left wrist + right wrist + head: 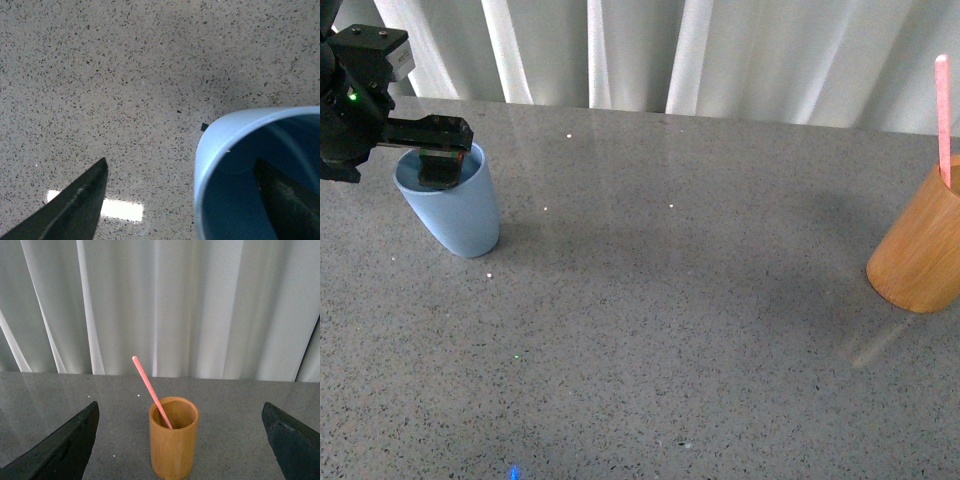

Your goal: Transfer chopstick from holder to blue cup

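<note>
The blue cup (pixel 455 215) stands at the far left of the table. My left gripper (pixel 440 160) is open and straddles its rim: in the left wrist view (pixel 180 161) one finger (pixel 282 200) is inside the blue cup (pixel 210 165) and the other (pixel 75 210) is outside over the table. The cup holds nothing else. The orange-brown holder (pixel 920 255) stands at the right edge with the pink chopstick (pixel 943 115) leaning in it. My right gripper (pixel 180 405) is open, short of the holder (pixel 172 450) and the chopstick (pixel 150 387), touching neither. It is out of the front view.
The grey speckled table (pixel 670 330) stretches between cup and holder. A white curtain (pixel 720 50) hangs behind the table's far edge.
</note>
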Controlling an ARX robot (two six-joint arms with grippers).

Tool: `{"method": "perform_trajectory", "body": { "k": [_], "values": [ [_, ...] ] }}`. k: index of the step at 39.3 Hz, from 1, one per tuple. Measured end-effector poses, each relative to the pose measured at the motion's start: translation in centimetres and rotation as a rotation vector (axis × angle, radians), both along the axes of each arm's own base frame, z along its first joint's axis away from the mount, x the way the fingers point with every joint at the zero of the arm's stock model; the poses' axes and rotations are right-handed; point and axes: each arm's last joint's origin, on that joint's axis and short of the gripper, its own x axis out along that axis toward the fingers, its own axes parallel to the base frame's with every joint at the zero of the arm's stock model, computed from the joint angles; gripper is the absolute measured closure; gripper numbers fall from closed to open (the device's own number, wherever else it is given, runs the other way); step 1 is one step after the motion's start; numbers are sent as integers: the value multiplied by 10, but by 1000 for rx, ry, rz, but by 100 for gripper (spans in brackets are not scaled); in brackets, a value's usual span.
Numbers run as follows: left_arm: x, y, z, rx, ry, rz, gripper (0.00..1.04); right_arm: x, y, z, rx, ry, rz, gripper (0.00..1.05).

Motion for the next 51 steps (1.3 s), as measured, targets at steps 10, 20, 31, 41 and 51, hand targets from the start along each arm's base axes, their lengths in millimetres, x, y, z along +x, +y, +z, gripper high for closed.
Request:
{"method": "perform_trajectory", "body": {
  "k": [10, 20, 31, 41, 51],
  "values": [
    [3, -15, 6, -33, 1, -29, 66, 0, 0, 0, 0, 0, 0, 10],
    [1, -28, 0, -32, 34, -53, 101, 0, 0, 0, 0, 0, 0, 10],
    [-9, -36, 32, -30, 21, -158, 101, 0, 0, 0, 0, 0, 0, 10],
    [-36, -71, 102, -24, -74, -355, 101, 0, 0, 0, 0, 0, 0, 10],
    [-58, -128, 87, -59, -26, -519, 101, 0, 0, 0, 0, 0, 0, 10]
  ]
}}
